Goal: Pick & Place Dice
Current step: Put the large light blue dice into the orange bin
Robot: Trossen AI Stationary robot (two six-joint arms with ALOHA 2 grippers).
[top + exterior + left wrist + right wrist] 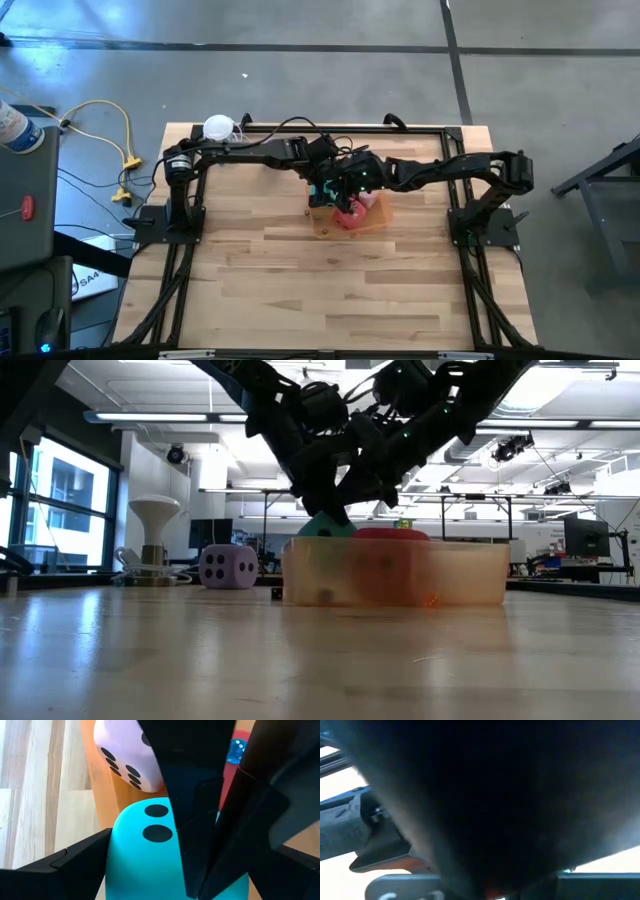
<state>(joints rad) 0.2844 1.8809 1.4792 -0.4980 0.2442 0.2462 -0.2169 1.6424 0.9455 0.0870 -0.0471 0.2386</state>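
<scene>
Left gripper (pixel 150 870) is open around the teal die (pixel 145 840) right over the orange tray (pixel 395 572) near the desk's far edge, so I'd back it straight out from beside the red die (pixel 350 213) and watch the crowding right gripper (pixel 368 178), whose fingers I can't make out.

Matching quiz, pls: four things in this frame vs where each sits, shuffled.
1 teal die
2 purple die
3 red die
4 cup

A on the table, outside the tray
B in the tray
C between the left gripper's open fingers
D table edge, by the left arm's base

Pairs: 1-C, 2-A, 3-B, 4-D
</scene>
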